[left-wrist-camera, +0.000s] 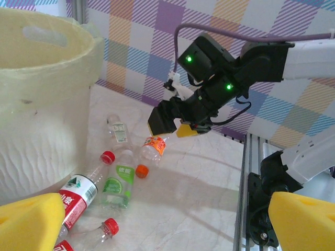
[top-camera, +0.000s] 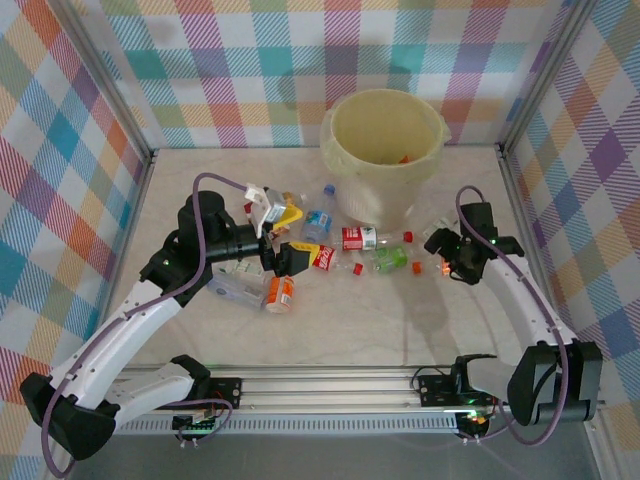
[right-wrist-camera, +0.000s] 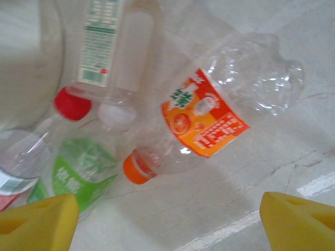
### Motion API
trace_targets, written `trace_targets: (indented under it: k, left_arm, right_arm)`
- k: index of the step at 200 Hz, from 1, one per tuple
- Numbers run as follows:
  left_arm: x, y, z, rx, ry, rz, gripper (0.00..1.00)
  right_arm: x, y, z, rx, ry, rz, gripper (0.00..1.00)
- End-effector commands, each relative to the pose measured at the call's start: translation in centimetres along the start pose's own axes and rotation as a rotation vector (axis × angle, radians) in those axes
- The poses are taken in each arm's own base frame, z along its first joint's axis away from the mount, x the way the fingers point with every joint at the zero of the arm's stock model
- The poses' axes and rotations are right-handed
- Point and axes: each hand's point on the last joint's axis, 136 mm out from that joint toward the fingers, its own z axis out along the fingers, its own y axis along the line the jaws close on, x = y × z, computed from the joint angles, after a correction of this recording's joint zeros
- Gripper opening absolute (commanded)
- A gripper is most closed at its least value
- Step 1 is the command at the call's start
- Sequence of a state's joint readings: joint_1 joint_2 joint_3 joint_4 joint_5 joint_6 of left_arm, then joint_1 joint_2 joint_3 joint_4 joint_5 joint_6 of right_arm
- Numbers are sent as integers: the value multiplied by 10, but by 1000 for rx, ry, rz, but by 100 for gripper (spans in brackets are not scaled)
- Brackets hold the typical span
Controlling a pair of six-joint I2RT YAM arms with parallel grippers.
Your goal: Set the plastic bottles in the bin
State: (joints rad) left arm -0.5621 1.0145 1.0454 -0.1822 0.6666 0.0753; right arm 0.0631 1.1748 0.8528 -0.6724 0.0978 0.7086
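Right wrist: orange-label bottle (right-wrist-camera: 209,120) lies before the spread right gripper (right-wrist-camera: 167,225); left gripper (left-wrist-camera: 172,225) likewise spread.

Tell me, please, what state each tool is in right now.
Left tool: open, holding nothing.
Right tool: open, holding nothing, above the orange-labelled bottle.

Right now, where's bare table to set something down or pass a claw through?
Free: the wide strip of table between the plastic bottles and the rail, and the far-left corner between the checked wall and the bin. Crowded: directly in front of the bin, where the bottles lie packed.
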Motion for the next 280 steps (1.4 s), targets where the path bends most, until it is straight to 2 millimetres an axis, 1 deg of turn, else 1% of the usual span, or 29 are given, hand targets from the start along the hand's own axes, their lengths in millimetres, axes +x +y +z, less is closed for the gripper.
trace_targets:
  k: [1,11,24,77,94,125,165,194,238,280]
  left_arm:
    - [-11,-10,1,43,-14,24,100]
    - [-10,-10,1,43,-12,23,100]
    - [-10,-10,1,43,-11,24,100]
    - [-9,-10,2,43,-7,24,100]
    - [-9,-11,2,44,-7,26,100]
    - [-9,-11,2,40,-4,27,100]
    - [-9,-11,1,37,-4,30,100]
    - [-10,-11,0,34,-5,32,100]
    - [-9,-11,0,32,-3,32,100]
    - [-9,-11,1,30,-1,33,100]
  right_arm:
    - [-3,-8,10,-10,-18,119,92]
    - [-3,-15,16,-5,-19,157,92]
    - [-3,-20,23,-10,-16,193,92]
    - [-7,-25,46,-28,-14,289,92]
    - [-9,-25,54,-36,-16,326,94]
    - [-11,-27,64,-33,-22,382,94]
    - [-10,-35,76,-24,-43,503,93]
    - [-9,-41,82,-20,-62,572,89]
    - [-9,-46,87,-19,-83,625,83]
    - [-14,-46,87,-29,-103,624,77]
